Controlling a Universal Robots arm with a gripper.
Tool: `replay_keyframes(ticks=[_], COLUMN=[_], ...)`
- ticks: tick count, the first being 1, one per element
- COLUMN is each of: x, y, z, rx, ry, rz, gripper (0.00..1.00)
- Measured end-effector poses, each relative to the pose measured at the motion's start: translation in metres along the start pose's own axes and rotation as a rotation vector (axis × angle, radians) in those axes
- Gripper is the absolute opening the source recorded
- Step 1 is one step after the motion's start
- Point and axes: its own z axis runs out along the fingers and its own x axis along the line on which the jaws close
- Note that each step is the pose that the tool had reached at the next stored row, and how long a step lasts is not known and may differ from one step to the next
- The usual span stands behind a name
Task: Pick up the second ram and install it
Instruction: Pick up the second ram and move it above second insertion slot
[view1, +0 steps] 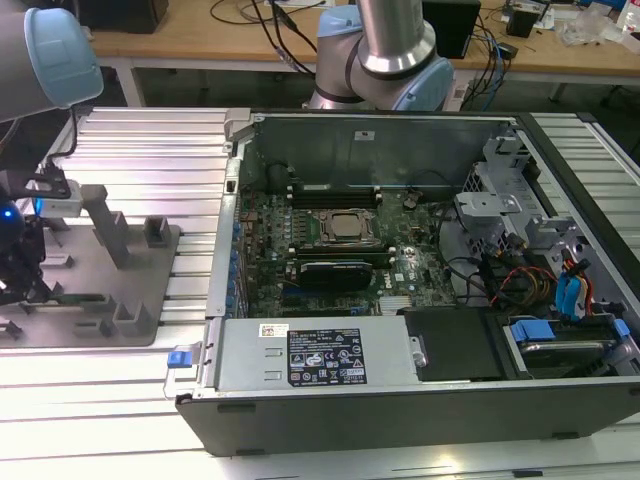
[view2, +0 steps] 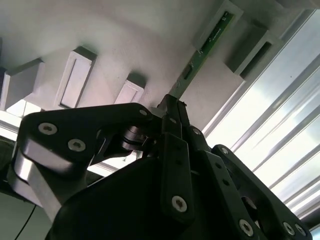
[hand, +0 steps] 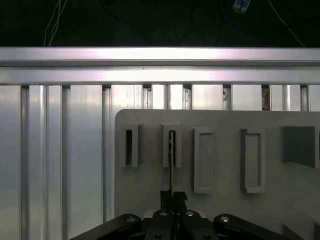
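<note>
**A:** Where's your memory stick (view2: 207, 42) right now?
**B:** It's standing on edge in a slotted post (hand: 165, 147) near a corner of your grey tray (hand: 225, 120), on the ribbed metal table (hand: 65, 150).
**A:** And your gripper (hand: 173, 193)?
**B:** Its jaws are pinched narrow on the middle of the stick.

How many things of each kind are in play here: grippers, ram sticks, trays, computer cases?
gripper: 1
second ram, green, held by the gripper: 1
grey tray with upright posts: 1
open computer case: 1
Total: 4
</note>
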Motion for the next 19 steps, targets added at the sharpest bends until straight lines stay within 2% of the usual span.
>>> replay_keyframes(ticks=[1,10,13,18,19], x=[0.0000,0.0000,-0.0001,-0.0003,-0.0003], y=[0.0000,0.0001,0.0002,0.0006,0.0006], z=[-0.0020,-0.0031,-0.0079,-0.0221,-0.0229], rx=[0.0004,0.0001,0.0003,0.0004,0.0004], ry=[-0.0001,0.0001,0.0000,-0.0009,-0.0009], rz=[0.000,-0.004,-0.004,-0.005,-0.005], gripper=[0.09,0.09,0.09,0.09,0.09])
